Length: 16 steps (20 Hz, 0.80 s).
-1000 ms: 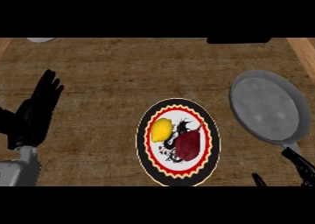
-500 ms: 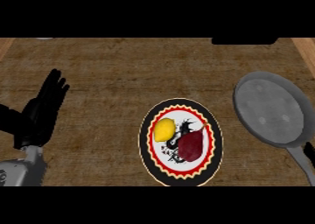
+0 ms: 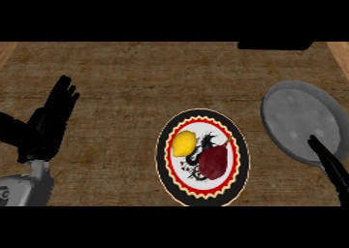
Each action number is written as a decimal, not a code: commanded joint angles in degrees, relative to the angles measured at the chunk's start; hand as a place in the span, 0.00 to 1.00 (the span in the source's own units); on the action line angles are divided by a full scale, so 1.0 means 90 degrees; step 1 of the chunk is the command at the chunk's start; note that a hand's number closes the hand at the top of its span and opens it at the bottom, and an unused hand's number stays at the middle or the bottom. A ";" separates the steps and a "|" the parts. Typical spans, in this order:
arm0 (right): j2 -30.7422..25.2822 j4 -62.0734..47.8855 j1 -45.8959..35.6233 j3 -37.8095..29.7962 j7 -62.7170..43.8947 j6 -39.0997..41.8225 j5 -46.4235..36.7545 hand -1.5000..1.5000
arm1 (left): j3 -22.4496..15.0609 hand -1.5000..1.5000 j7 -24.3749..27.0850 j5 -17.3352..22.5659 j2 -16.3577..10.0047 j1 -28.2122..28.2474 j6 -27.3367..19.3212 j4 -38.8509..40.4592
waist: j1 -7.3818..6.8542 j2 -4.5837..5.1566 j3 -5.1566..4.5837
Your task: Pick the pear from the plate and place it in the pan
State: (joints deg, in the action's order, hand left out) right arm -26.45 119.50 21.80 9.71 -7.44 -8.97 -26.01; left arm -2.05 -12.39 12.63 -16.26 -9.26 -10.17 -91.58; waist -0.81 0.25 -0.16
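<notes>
With the left hand (image 3: 45, 127) resting straight-fingered and empty and the right reaching over the pan, the pear (image 3: 214, 161) sits on its plate (image 3: 165, 164) beside the pan (image 3: 299, 114).

a plate (image 3: 165, 160) with a red and black rim sits low in the middle of the frame. on it are a yellow fruit (image 3: 183, 143) and, just to its right, a dark red pear (image 3: 214, 162). a grey pan (image 3: 299, 118) lies at the right, the black right hand reaching over it from the lower right corner. the left hand (image 3: 45, 128) rests open at the left edge, fingers up.

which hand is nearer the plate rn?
Right, by a little: the left hand rests open at the view's left, apart from the plate. The right hand is over the pan, somewhat nearer the plate.
</notes>
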 commanded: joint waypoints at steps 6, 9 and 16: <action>-0.0040 0.0118 -0.1368 0.1078 -0.2372 0.1836 -0.0566 0.00 | 0.0091 0.50 -0.0032 -0.0059 0.0053 0.0178 0.0098 -0.0052 | 0.0032 -0.0025 0.0013; 0.0230 0.0364 -0.1576 0.1523 -0.2968 0.2095 -0.1110 0.00 | 0.0196 0.50 0.0164 -0.0070 0.0134 0.0025 0.0208 0.0237 | 0.0076 -0.0025 0.0013; 0.0672 0.0316 -0.2190 0.1923 -0.4207 0.2705 -0.2219 0.00 | 0.0415 0.50 -0.0210 0.0015 0.0027 0.0166 0.0278 -0.0273 | 0.0061 -0.0032 0.0015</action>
State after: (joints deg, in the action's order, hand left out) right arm -22.85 122.63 6.59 26.39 -39.11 11.35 -42.89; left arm 0.47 -13.37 12.10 -15.66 -8.60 -8.67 -92.52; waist -0.20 -0.04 -0.05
